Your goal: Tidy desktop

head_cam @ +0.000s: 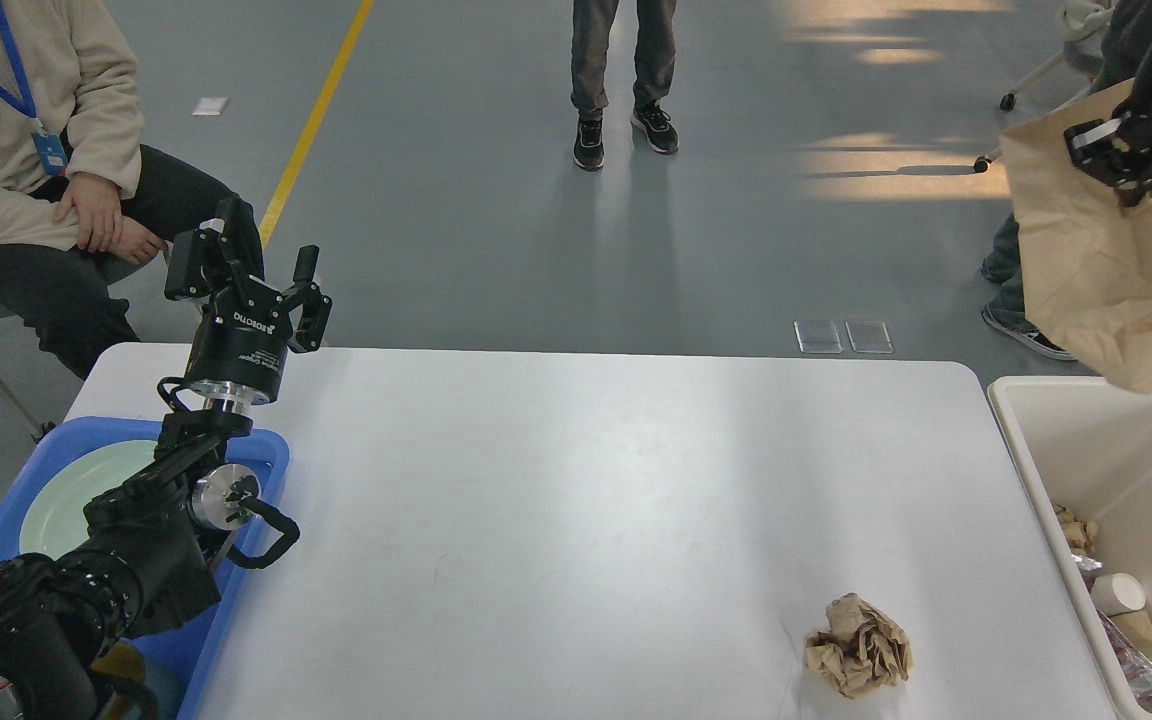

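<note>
The white desktop (556,500) fills the middle of the head view. A crumpled brown paper ball (857,644) lies on it near the front right. My right gripper (1126,160) is high at the top right, shut on a flat brown paper bag (1096,250) that hangs above the far end of the cream-white bin (1046,470). My left gripper (271,270) points roughly level toward the far side over the desktop's far left corner, open and holding nothing.
A blue tray (266,450) with a pale green plate (66,500) sits at the left edge. The bin holds a paper cup (1118,592) and other scraps. A person sits at far left, and two others stand on the floor beyond the table.
</note>
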Motion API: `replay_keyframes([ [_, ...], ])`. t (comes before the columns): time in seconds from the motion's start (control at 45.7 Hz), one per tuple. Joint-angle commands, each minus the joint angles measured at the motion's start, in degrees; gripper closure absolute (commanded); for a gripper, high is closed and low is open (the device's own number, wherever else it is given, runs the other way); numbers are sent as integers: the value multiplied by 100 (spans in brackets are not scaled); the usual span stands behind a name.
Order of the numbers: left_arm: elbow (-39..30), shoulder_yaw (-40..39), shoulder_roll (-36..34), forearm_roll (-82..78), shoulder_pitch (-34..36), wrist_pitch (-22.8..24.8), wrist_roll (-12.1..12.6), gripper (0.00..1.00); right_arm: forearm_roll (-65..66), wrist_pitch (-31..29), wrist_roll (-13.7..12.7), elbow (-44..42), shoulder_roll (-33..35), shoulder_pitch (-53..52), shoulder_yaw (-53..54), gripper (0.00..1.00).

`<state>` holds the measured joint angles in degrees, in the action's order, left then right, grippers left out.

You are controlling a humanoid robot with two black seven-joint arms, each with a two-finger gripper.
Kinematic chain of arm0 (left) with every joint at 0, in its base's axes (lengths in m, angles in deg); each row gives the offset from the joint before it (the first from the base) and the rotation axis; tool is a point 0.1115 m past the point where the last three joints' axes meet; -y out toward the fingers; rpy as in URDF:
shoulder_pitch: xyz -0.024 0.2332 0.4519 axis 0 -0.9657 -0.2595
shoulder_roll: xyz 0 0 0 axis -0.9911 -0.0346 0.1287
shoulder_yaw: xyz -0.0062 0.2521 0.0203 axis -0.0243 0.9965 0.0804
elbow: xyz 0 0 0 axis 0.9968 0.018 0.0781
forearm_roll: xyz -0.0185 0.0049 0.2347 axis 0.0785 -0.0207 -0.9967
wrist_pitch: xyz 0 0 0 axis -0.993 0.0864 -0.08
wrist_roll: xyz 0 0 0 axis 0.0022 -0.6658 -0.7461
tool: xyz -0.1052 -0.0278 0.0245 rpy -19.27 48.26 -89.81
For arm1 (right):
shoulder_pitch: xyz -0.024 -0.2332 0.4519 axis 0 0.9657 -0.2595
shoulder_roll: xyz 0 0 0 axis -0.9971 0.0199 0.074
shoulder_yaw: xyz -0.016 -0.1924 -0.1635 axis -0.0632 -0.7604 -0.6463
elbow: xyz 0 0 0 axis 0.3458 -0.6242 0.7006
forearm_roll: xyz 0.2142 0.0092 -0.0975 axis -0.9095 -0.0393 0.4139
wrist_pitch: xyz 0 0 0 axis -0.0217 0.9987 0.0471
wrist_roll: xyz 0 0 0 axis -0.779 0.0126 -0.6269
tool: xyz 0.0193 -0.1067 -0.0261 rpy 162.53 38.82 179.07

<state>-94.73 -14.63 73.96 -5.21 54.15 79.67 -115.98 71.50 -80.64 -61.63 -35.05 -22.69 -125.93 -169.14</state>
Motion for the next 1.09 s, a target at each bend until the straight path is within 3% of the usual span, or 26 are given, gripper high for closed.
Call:
replay_keyframes([
  [0.0, -1, 0, -1, 1, 0, 0, -6, 4, 24, 467, -21, -369, 389, 279, -187, 100],
  [0.328, -1, 0, -1, -8, 0, 0, -6, 4, -64, 2822, -30, -669, 1936, 1500, 94, 100],
  [0.613, -1, 0, -1, -8, 0, 0, -6, 4, -1188, 4879, -4, -1573, 2877, 3872, 1543, 100],
  [0.788, -1, 0, -1, 1, 0, 0, -6, 4, -1488, 5355, 5, -2435, 2877, 5411, 2826, 100],
  [1.073, -1, 0, -1, 1, 0, 0, -6, 4, -1488, 5381, 14, -2708, 2877, 6756, 3865, 100],
])
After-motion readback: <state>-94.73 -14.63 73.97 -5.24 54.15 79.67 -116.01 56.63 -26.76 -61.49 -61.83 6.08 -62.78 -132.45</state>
